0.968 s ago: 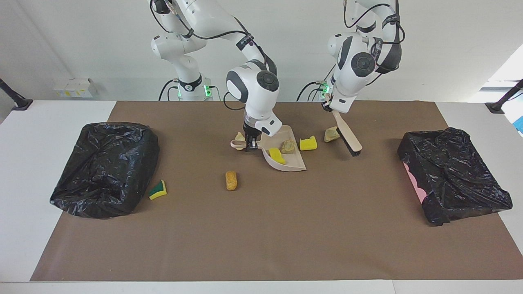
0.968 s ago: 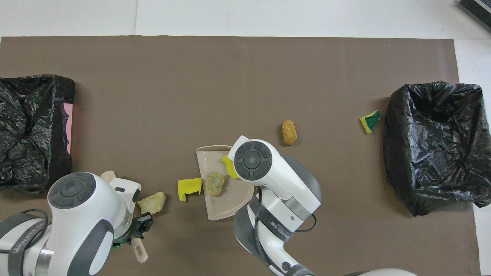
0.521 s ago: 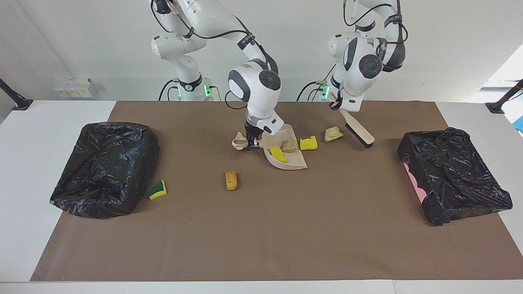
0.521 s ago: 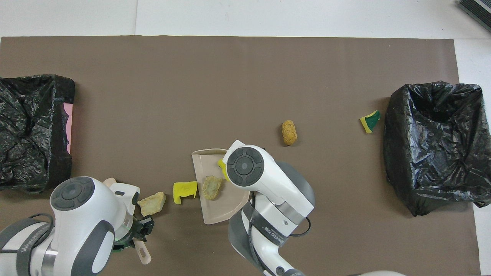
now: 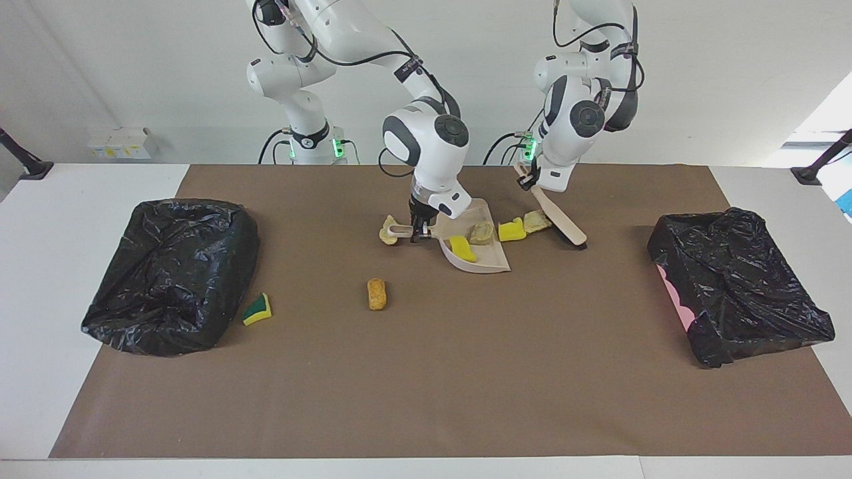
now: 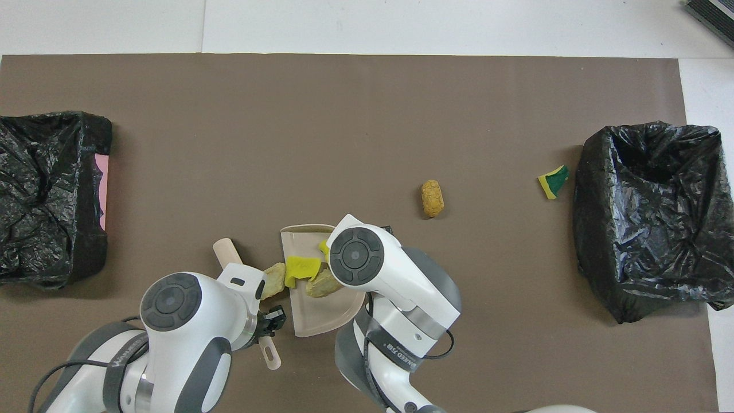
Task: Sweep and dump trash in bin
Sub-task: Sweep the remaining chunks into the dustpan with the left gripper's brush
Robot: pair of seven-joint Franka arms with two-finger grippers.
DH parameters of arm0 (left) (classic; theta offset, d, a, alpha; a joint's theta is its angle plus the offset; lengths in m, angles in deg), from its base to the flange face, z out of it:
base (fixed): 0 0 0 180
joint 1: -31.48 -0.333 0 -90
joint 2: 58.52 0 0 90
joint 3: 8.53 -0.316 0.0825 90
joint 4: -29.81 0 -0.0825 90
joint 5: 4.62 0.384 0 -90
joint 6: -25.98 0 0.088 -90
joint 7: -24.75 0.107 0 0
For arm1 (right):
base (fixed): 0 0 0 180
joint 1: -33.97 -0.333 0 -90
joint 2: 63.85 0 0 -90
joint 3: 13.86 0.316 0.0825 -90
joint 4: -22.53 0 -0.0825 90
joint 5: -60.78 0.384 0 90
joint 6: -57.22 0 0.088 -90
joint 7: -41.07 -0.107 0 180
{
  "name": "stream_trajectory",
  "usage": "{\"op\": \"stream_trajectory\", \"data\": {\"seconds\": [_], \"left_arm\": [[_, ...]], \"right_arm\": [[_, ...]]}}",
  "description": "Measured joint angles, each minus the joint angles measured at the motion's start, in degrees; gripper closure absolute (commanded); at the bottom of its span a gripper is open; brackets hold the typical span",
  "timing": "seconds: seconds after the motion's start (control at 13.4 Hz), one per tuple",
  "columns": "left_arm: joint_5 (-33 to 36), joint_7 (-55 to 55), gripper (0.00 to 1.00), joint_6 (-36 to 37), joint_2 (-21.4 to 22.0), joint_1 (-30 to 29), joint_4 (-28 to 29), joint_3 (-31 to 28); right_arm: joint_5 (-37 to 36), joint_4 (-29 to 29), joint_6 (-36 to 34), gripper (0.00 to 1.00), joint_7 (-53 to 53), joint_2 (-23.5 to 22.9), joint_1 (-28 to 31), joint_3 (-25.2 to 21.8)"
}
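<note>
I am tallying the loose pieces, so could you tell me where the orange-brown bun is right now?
The orange-brown bun lies on the brown mat, farther from the robots than the dustpan, between it and the green-and-yellow sponge.

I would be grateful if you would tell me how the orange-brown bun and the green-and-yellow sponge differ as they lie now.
The orange-brown bun is a rounded oblong of one colour; the green-and-yellow sponge is a two-coloured wedge with sharp corners. The bun lies in open mat, nearer the dustpan; the sponge lies right beside the black bin bag at the right arm's end of the table. Both rest on the brown mat, unswept, outside the dustpan.
</note>
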Motion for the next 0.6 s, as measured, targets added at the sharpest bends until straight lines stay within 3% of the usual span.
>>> {"op": "stream_trajectory", "data": {"seconds": [0.37, 0.6], "left_arm": [[-2.6, 0.8, 1.0, -2.6, -1.8, 0.5, -3.4, 4.8], [-2.7, 1.1, 1.0, 1.1, -3.1, 0.4, -5.3, 4.3]], "right_arm": [[0.0, 0.2, 0.0, 1.0, -1.8, -0.1, 0.2, -0.1], [0.0, 0.2, 0.0, 1.0, -1.9, -0.1, 1.0, -0.3]]}}
